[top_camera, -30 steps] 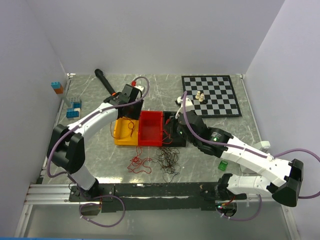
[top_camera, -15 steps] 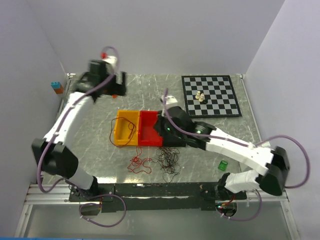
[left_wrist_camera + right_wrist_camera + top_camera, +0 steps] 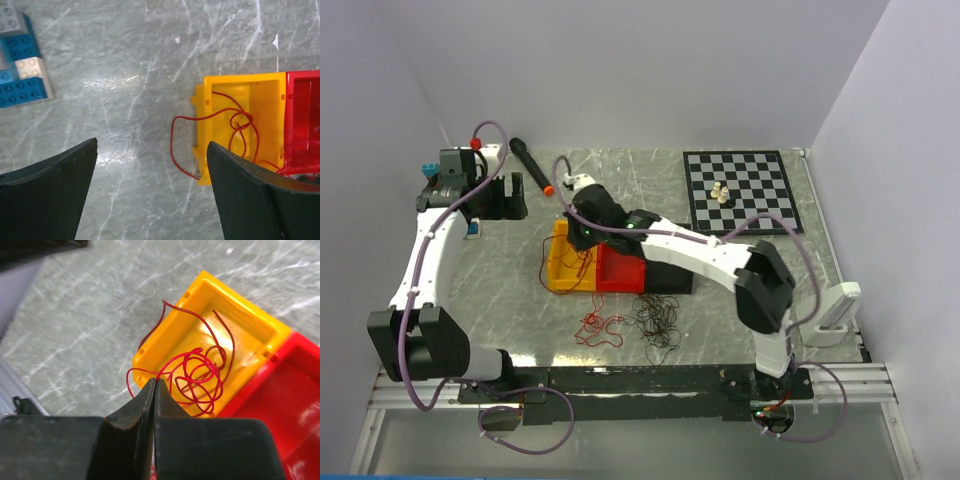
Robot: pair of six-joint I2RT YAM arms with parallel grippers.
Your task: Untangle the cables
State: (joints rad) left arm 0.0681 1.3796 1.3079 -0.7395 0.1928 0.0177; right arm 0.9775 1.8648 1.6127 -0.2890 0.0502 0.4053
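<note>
**Right claw [image 3: 154, 385] clamped on one red wire [image 3: 200, 375] — most of the job left**

It's pinched fully shut on that coil, over the yellow bin [image 3: 250, 315]. Left claw [image 3: 151, 150] gapes wide, holding nothing. Red squiggle [image 3: 600, 327] and dark tangle [image 3: 658, 320] sit loose on the table [image 3: 520, 300] — I'd guess we're early.

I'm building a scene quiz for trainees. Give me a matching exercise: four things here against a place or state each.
1 left gripper
2 right gripper
3 chessboard
4 black cable tangle

A shut, above the yellow bin
B on the near side of the black bin
C open
D far right, carrying chess pieces

Pairs: 1-C, 2-A, 3-D, 4-B
</note>
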